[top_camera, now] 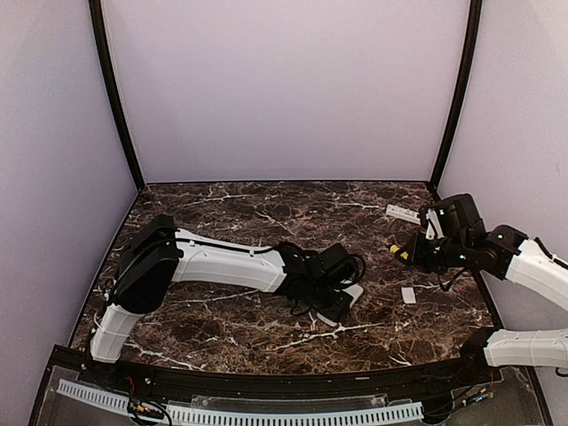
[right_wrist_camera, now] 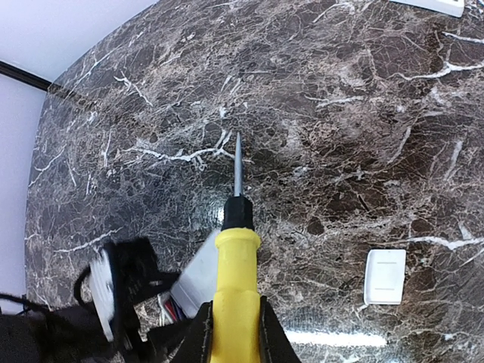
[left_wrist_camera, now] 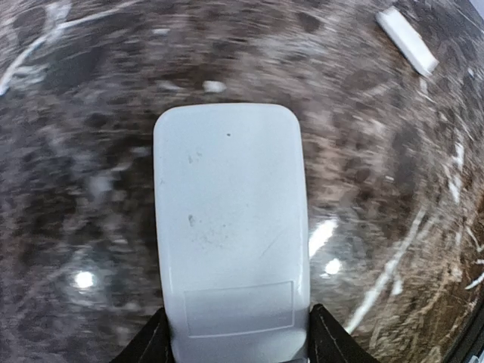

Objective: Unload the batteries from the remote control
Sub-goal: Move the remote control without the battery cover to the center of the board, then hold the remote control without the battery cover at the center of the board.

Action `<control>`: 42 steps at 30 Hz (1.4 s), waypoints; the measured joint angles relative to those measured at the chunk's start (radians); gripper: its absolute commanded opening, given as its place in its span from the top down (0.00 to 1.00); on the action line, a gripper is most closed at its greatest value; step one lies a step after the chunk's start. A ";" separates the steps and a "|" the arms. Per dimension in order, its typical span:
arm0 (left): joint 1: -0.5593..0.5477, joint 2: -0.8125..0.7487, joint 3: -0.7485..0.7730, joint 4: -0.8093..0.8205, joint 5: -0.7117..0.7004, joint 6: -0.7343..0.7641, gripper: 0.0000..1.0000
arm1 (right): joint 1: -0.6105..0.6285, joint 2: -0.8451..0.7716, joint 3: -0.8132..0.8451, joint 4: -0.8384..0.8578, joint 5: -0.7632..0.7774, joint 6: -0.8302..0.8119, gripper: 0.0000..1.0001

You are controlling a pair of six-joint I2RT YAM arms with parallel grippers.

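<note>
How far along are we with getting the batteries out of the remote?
Done: one small white cover lies loose on the table, apparently removed. In hand: the left end effector grips the remote control by its sides; the right end effector holds the yellow screwdriver. Left: no batteries show loose in any view, so they have yet to come out.

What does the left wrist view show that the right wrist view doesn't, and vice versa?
Only left wrist: the remote control up close, plain white back, held between the fingers of the left gripper. Only right wrist: the yellow screwdriver clamped in the right gripper, its tip out over the table, and a small white cover lying flat. Both: the dark marble table and the remote control, just a sliver in the right wrist view.
</note>
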 measured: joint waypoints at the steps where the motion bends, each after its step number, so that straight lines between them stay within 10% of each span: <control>1: 0.025 -0.022 -0.031 0.004 -0.005 -0.007 0.65 | 0.000 0.000 0.000 0.003 -0.006 0.000 1.00; 6: 0.129 -0.112 -0.158 0.010 -0.046 -0.035 0.64 | 0.000 -0.009 -0.002 0.026 -0.061 -0.009 1.00; 14: 0.188 -0.212 -0.314 0.021 -0.037 -0.122 0.20 | 0.010 -0.010 -0.057 0.110 -0.217 -0.028 1.00; 42: 0.239 -0.480 -0.695 0.433 0.290 -0.282 0.18 | 0.292 0.246 -0.073 0.260 -0.288 0.023 1.00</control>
